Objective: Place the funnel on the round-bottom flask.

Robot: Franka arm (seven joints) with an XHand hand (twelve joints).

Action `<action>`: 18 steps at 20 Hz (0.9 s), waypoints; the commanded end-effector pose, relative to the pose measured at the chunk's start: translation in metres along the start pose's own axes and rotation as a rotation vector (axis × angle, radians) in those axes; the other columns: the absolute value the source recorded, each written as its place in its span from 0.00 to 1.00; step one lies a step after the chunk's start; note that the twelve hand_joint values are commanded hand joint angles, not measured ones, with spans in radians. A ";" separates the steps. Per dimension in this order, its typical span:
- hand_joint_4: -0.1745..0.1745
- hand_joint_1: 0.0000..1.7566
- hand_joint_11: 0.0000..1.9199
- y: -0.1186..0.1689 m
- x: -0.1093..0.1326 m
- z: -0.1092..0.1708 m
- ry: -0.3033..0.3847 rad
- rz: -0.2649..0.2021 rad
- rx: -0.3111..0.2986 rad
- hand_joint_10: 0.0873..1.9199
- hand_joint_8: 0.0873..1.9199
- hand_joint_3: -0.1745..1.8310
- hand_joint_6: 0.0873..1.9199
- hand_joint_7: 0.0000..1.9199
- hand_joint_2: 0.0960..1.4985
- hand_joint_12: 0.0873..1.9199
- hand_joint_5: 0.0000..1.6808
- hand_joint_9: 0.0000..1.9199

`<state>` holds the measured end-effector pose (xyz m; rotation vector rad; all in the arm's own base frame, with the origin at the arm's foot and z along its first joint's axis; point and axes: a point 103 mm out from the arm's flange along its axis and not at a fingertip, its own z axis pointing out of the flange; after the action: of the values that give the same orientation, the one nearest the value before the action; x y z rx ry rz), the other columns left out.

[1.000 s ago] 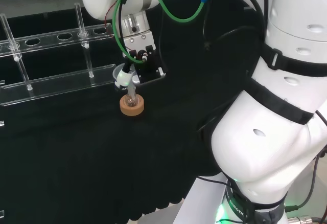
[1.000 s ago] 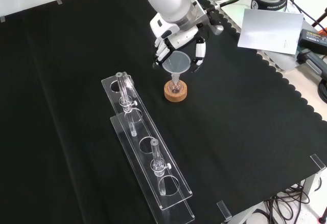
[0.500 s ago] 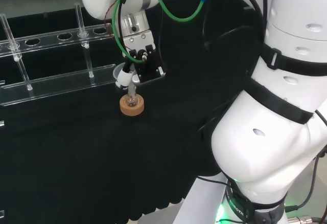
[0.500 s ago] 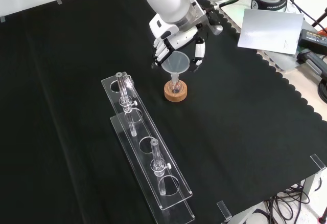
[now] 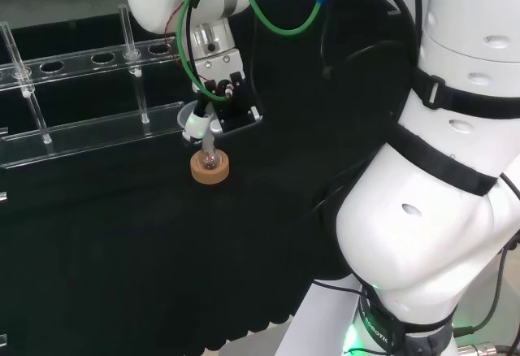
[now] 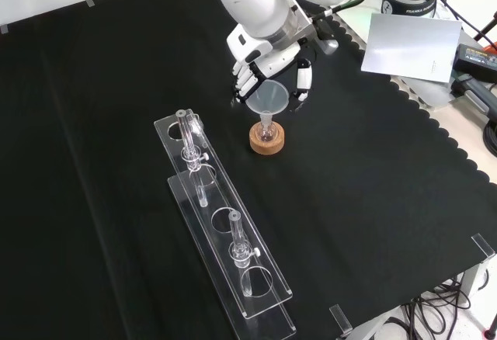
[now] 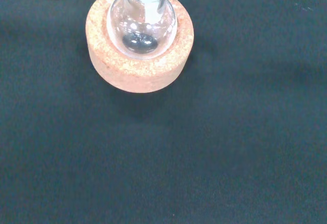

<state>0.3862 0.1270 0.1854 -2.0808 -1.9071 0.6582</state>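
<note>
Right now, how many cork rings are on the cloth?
1. The cork ring sits near the cloth's middle in the front view, under the flask, just below the hand.

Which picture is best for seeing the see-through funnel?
The front view: the funnel shows its whole open cone, stem pointing down into the flask, with the hand around it. The head view shows it smaller, partly behind the hand. The wrist view shows the flask close, funnel unclear.

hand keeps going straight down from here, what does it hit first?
Probably the funnel between its fingers, seated in the round-bottom flask on the cork ring; the hand sits right above, though depth is unclear.
</note>
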 end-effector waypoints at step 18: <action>0.30 0.26 0.04 -0.034 -0.047 -0.036 0.163 -0.162 -0.280 0.38 0.00 0.13 0.00 0.02 0.43 0.80 0.00 0.00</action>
<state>0.3732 0.1124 0.1982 -2.0470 -1.9624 0.5251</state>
